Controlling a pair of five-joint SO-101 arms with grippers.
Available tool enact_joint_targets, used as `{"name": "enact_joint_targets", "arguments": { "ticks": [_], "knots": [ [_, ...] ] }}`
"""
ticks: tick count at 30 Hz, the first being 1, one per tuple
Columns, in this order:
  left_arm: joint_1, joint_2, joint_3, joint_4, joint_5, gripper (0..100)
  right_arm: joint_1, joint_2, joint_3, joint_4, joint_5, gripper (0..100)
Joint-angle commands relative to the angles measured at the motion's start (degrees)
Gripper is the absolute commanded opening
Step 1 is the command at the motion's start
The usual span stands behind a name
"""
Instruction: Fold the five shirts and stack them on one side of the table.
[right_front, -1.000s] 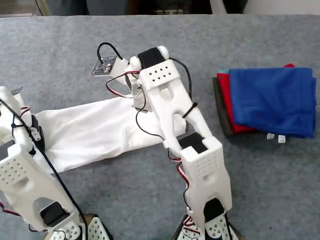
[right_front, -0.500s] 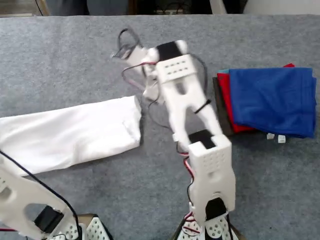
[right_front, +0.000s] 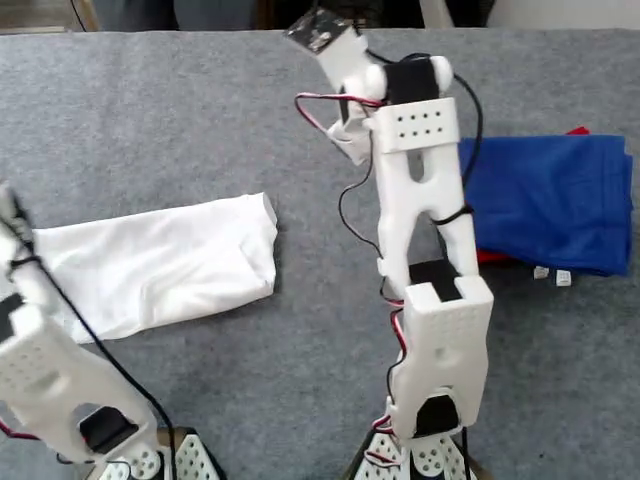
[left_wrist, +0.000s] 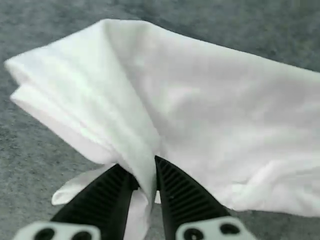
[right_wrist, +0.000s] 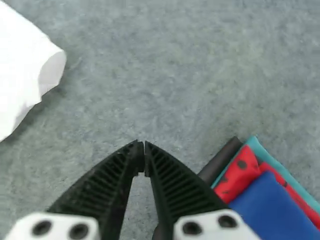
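Observation:
A white shirt (right_front: 160, 268), folded into a long strip, lies on the grey table at the left. My left gripper (left_wrist: 145, 177) is shut on a fold at the white shirt's (left_wrist: 210, 115) end; that arm (right_front: 40, 370) stands at the table's left edge. The right arm (right_front: 425, 200) stretches toward the far edge of the table, and its gripper (right_wrist: 141, 155) is shut with nothing in it, above bare cloth. A stack of folded shirts (right_front: 545, 200), blue on top with red, teal and dark ones under it, lies at the right; its corner (right_wrist: 250, 180) shows near the right gripper.
The grey table cover (right_front: 130, 120) spreads across the whole surface. The right arm's base (right_front: 430, 450) stands at the near edge, and the left arm's base (right_front: 150, 455) is beside it.
The right arm has swung up toward the far edge and to the right. The left arm has dragged the shirt leftward.

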Motion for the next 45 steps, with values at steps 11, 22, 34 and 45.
{"name": "enact_joint_targets", "arguments": {
  "ticks": [11,22,34,45],
  "knots": [
    [33.5,-21.8,14.5,-0.2,6.4,3,12.3,-3.9,-4.0,1.1,-1.1,1.5],
    [50.2,-14.9,12.0,-3.3,8.6,3,12.9,-3.9,-2.0,1.0,-0.7,1.5],
    [55.4,-2.5,0.8,-6.2,9.8,3,12.9,-4.0,-2.1,1.0,-0.7,1.5],
    [56.9,5.3,-8.9,-4.7,11.6,7,13.0,-4.0,-2.1,1.0,-0.6,1.5]
  ]
}}
